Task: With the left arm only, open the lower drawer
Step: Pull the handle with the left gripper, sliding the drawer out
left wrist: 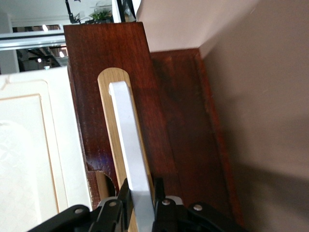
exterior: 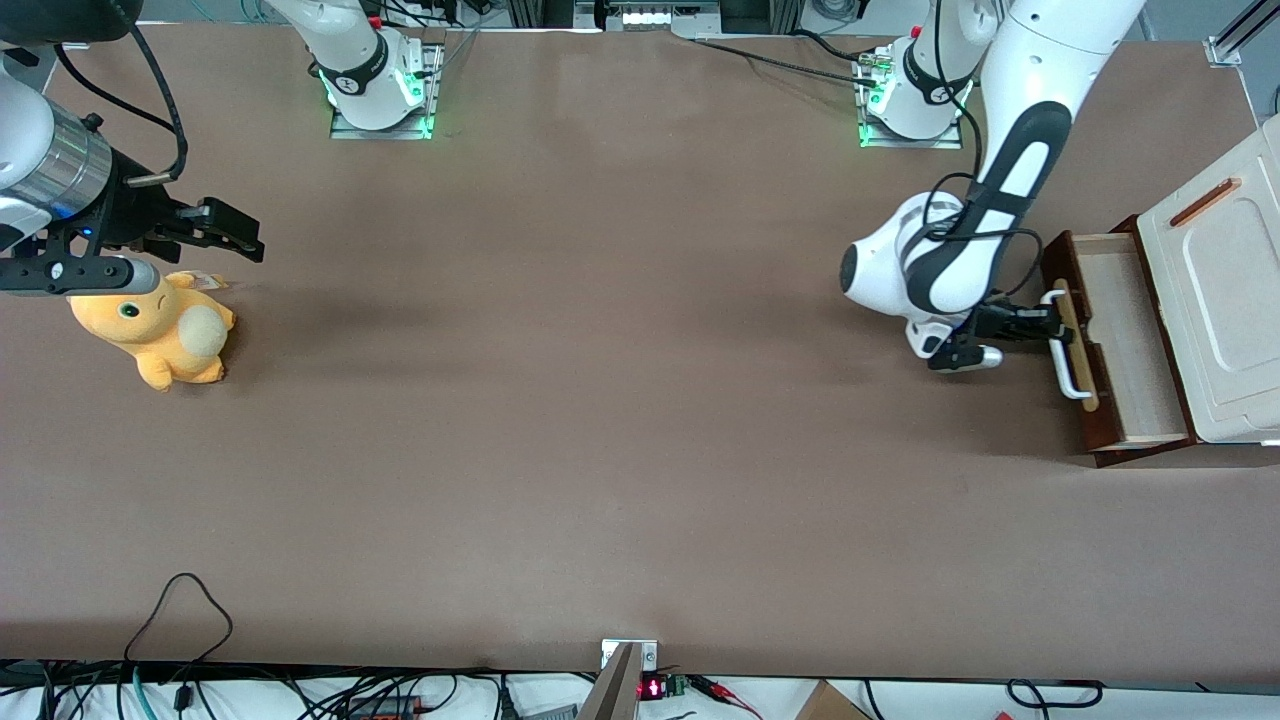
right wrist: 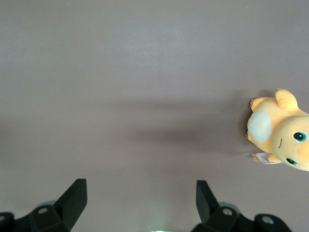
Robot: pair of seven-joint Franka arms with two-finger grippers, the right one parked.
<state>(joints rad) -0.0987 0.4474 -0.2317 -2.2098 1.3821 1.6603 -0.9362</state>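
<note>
The table [exterior: 600,400] carries the cabinet [exterior: 1225,300] at 3 o'clock. The lower drawer [exterior: 1125,340] stands pulled out, showing its light interior. The left arm [exterior: 1000,180] reaches down; its gripper [exterior: 1050,325] pinches the white handle [left wrist: 130,154].

A brown table [exterior: 600,430] is carrying everything. Toward the parked arm's end, an orange plush toy [exterior: 150,330] with a cream belly is lying on its side on the bare surface, a small tag showing beside it. Toward the working arm's end, a cream-white cabinet top [exterior: 1225,300] is bearing a small orange-brown strip [exterior: 1205,201]; in front of that cabinet the gripper [exterior: 1050,325] is clamping the white handle [exterior: 1068,350]. At the table edge nearest the front camera, a black cable loop [exterior: 180,610] is resting on the surface, and a small red display [exterior: 652,687] is glowing beside a metal bracket [exterior: 628,655].
</note>
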